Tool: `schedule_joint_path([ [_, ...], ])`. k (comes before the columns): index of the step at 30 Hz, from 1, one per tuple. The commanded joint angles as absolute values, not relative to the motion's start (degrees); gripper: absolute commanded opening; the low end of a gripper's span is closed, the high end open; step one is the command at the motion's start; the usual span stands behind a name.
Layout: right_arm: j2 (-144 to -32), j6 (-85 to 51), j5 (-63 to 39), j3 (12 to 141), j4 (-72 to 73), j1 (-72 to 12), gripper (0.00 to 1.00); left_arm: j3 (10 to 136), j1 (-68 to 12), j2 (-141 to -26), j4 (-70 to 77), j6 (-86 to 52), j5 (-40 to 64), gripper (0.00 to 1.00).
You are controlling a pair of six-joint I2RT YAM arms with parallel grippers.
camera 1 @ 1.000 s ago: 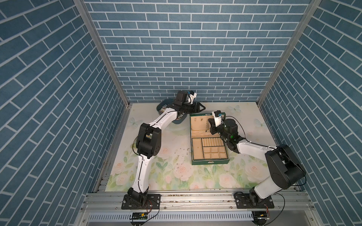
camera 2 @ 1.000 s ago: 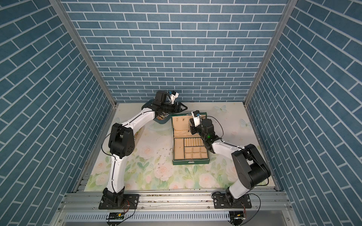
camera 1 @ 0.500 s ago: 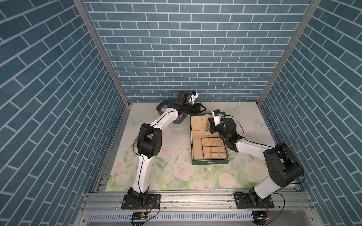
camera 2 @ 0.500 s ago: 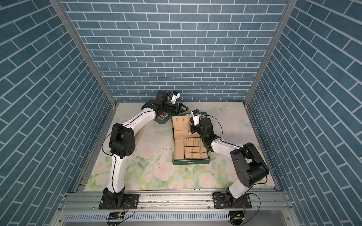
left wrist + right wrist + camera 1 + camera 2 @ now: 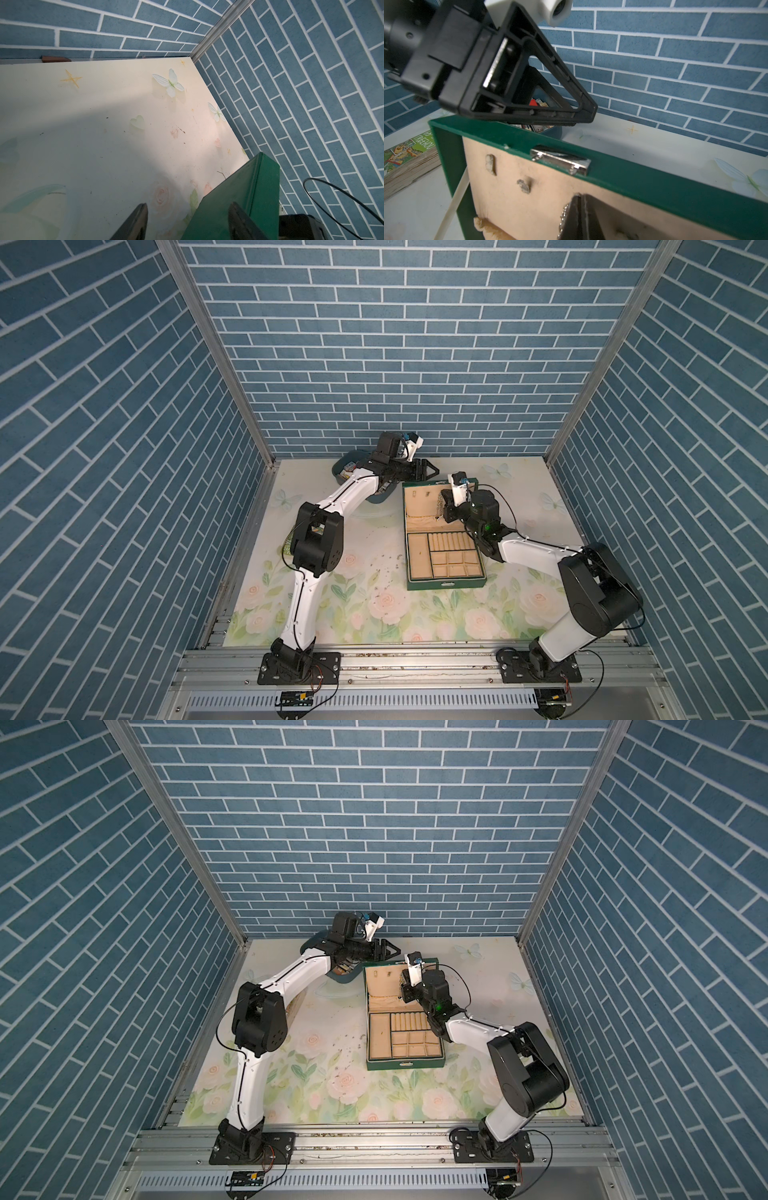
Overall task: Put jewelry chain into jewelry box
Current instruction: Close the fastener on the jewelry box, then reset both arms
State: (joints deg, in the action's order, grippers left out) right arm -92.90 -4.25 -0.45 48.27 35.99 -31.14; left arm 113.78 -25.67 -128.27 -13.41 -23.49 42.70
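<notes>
The thin pale gold jewelry chain (image 5: 563,216) is limp and slippery, so pinch it near one end and let it pool. It dangles from the right claw (image 5: 580,218), clamped on it, in front of the raised beige-lined lid of the dark green hinged jewelry box (image 5: 444,580). The left claw (image 5: 187,220) straddles the lid's top edge, fingers apart.

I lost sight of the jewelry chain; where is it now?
The jewelry chain hangs from the shut right gripper against the open lid's beige lining of the jewelry box.
</notes>
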Motion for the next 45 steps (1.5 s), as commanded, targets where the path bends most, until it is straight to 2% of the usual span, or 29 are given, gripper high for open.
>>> schedule_joint_path([
  [1, -93.64, -5.98, 1.20, 50.07, 35.86, -31.13, 0.05, 114.96, -26.69, -128.48, -16.51, -22.12, 43.60, 0.65],
  [14, -82.95, -6.23, -1.78, 43.32, 31.13, -31.17, 0.20, 122.23, -26.59, -129.48, -22.38, -20.68, 37.83, 0.81],
  [15, -81.56, -6.50, -1.71, 42.54, 30.62, -31.15, 0.21, 123.02, -26.63, -129.57, -23.14, -20.59, 37.09, 0.83],
  [17, -78.84, -7.19, -0.99, 40.64, 29.77, -31.20, 0.25, 125.25, -26.59, -129.70, -25.09, -19.96, 35.17, 0.98],
  [18, -76.81, -7.54, -0.56, 39.61, 29.47, -31.20, 0.28, 126.36, -26.48, -129.54, -26.12, -19.80, 34.02, 0.99],
  [20, -72.83, -8.53, 1.74, 37.73, 28.88, -31.20, 0.41, 127.41, -26.04, -128.33, -27.07, -19.96, 31.28, 0.99],
  [23, -68.24, -11.73, 10.02, 36.05, 27.08, -31.17, 0.79, 122.12, -25.06, -121.76, -23.85, -22.93, 24.80, 1.00],
  [25, -67.09, -14.30, 18.51, 36.37, 24.65, -31.20, 0.97, 111.97, -24.16, -114.19, -17.28, -25.75, 19.60, 0.99],
  [30, -64.80, -19.66, 39.20, 32.76, 28.73, -31.20, 1.00, 84.62, -23.80, -91.20, -2.92, -29.62, -3.03, 1.00],
  [33, -64.29, -15.13, 51.41, 27.96, 40.91, -31.20, 1.00, 64.36, -23.85, -76.95, 11.16, -34.43, -15.75, 1.00],
  [36, -65.52, -8.18, 56.30, 25.71, 48.21, -30.67, 1.00, 47.40, -23.96, -65.63, 24.20, -31.97, -24.09, 1.00],
  [38, -66.59, -1.73, 50.02, 22.66, 55.30, -28.71, 1.00, 43.97, -23.95, -61.80, 21.41, -26.14, -29.29, 1.00],
  [41, -67.03, 4.91, 33.57, 20.32, 55.90, -23.76, 1.00, 42.65, -22.94, -60.96, 14.03, -18.39, -36.70, 1.00],
  [45, -69.62, 4.38, 30.22, 16.53, 60.38, -17.51, 1.00, 31.83, -18.58, -59.87, 24.08, -0.17, -25.05, 1.00],
])
